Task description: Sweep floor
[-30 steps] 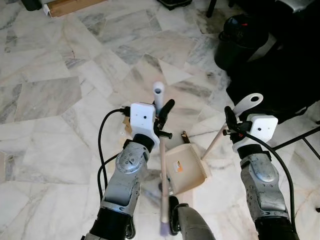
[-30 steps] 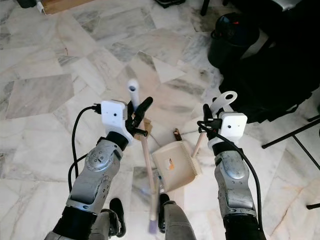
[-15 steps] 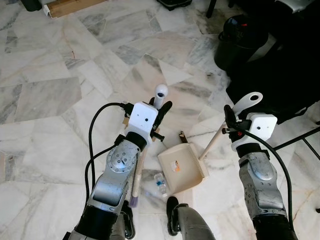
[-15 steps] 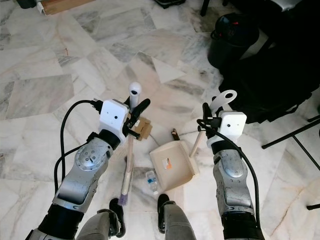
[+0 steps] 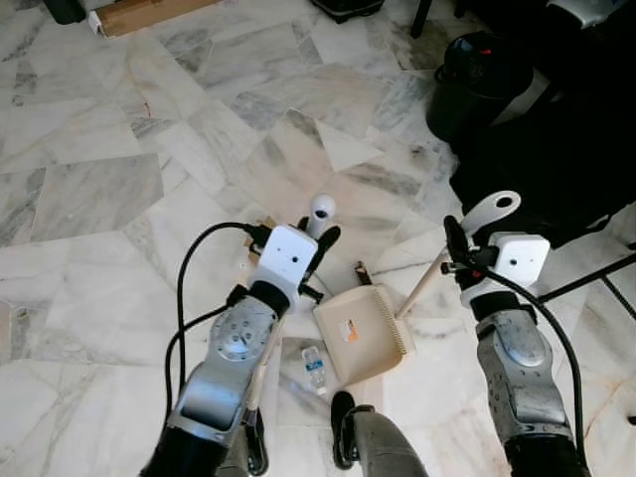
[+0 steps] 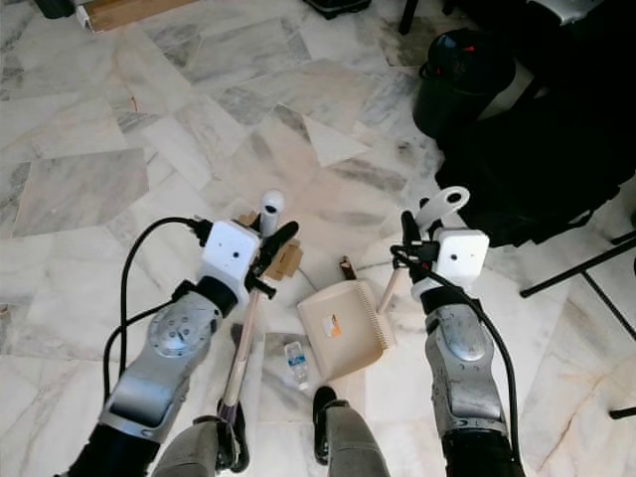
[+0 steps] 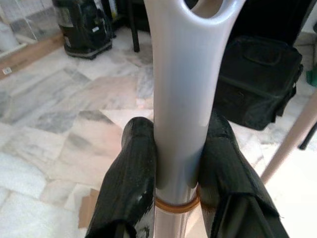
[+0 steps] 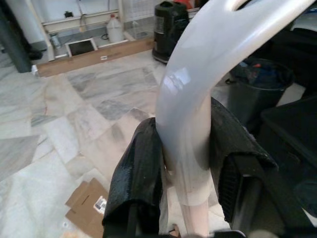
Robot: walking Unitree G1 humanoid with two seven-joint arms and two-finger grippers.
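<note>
My left gripper [image 5: 316,253] is shut on a broom [image 5: 260,360], gripping just below its white cap; the wooden shaft slants down toward my feet. In the left wrist view both fingers [image 7: 131,173] press the pale handle. A dustpan handle [image 5: 492,212] with a white loop end is held by my right gripper [image 5: 459,248], which is shut on it; the right wrist view shows the fingers [image 8: 141,168] clamped around it. The beige dustpan [image 5: 363,333] lies on the marble floor between my arms. A small clear plastic bottle [image 5: 313,368] lies just left of the pan.
A flat cardboard scrap [image 6: 285,260] and a small dark object [image 5: 363,270] lie beyond the pan. A black bin [image 5: 477,79] and a black bag [image 5: 556,149] stand at the right, thin black metal legs [image 5: 596,283] beside them. A cardboard box [image 5: 139,12] sits far left.
The broom's lower end has swung left, away from the dustpan, uncovering the small bottle. My left arm has turned. The right arm and dustpan barely moved.
</note>
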